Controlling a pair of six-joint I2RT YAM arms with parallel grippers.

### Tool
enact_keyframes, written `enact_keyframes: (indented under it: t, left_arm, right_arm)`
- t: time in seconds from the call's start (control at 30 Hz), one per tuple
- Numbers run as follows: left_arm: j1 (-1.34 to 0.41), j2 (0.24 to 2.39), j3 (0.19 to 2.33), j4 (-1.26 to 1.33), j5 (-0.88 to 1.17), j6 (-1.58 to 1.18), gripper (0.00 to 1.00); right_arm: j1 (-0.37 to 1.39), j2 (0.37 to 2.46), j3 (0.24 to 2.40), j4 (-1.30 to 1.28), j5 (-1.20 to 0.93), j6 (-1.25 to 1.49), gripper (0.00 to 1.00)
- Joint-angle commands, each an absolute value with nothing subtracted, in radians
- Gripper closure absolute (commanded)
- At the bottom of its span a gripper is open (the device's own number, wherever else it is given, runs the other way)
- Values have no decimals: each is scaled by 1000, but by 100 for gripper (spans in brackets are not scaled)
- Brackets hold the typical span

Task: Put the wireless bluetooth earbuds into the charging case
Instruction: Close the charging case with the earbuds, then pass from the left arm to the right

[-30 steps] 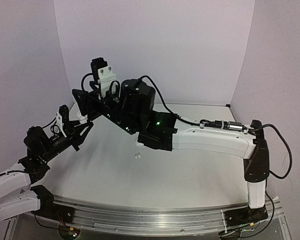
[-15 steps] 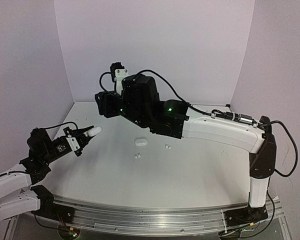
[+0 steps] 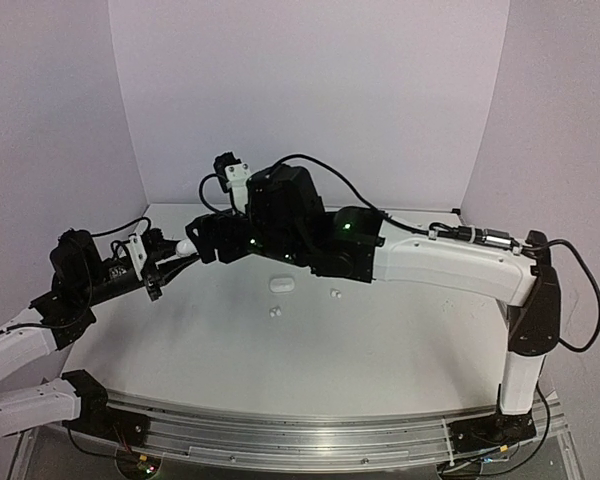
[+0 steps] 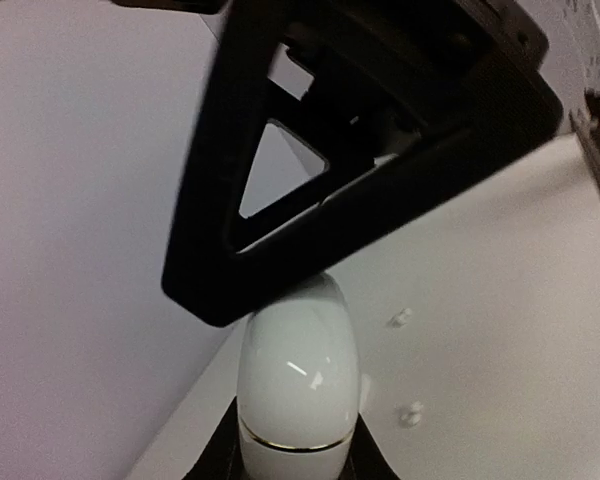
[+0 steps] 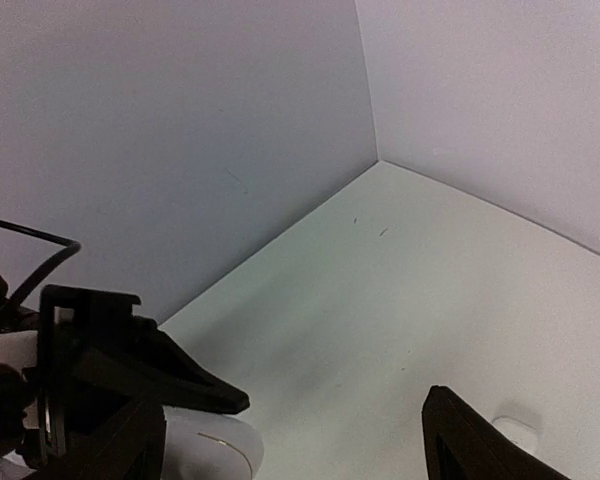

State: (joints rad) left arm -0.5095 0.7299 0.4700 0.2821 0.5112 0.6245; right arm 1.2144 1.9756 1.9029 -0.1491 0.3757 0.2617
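Left gripper [image 3: 172,258] clasping charging case [image 4: 298,385] (white), right gripper [image 3: 208,240] spread

No writing, label, brand mark, number or sign can be read in any of the three views. The white case [image 4: 298,385], seen close up in the left wrist view, has a plain glossy shell with only a thin dark seam line and no legible lettering. A small silver fitting [image 3: 475,236] in the top view is too small to tell whether it carries any marking.
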Motion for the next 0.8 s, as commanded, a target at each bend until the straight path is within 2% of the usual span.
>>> enact_keyframes:
  t: [0.0, 0.2, 0.33, 0.5, 0.63, 0.77]
  left_arm:
    - [-503, 791, 545, 312, 722, 54, 100]
    - [-501, 925, 550, 610, 912, -375, 100]
    - [-501, 982, 550, 796, 965, -566, 100]
    - [-501, 1009, 584, 845, 998, -582, 100]
    - [-502, 1025, 598, 859, 1025, -580, 100]
    - [-502, 1033, 603, 860, 1028, -584, 100]
  right_arm:
    - [1155, 1785, 1861, -128, 190, 223, 9]
    - [1091, 1695, 1836, -121, -3, 145, 7]
    - [1048, 1688, 1819, -111, -168, 130, 7]
    - [1023, 1712, 1765, -84, -290, 141, 10]
    - [1022, 1780, 1807, -85, -355, 158, 21]
    - [1022, 1813, 1831, -83, -405, 175, 27]
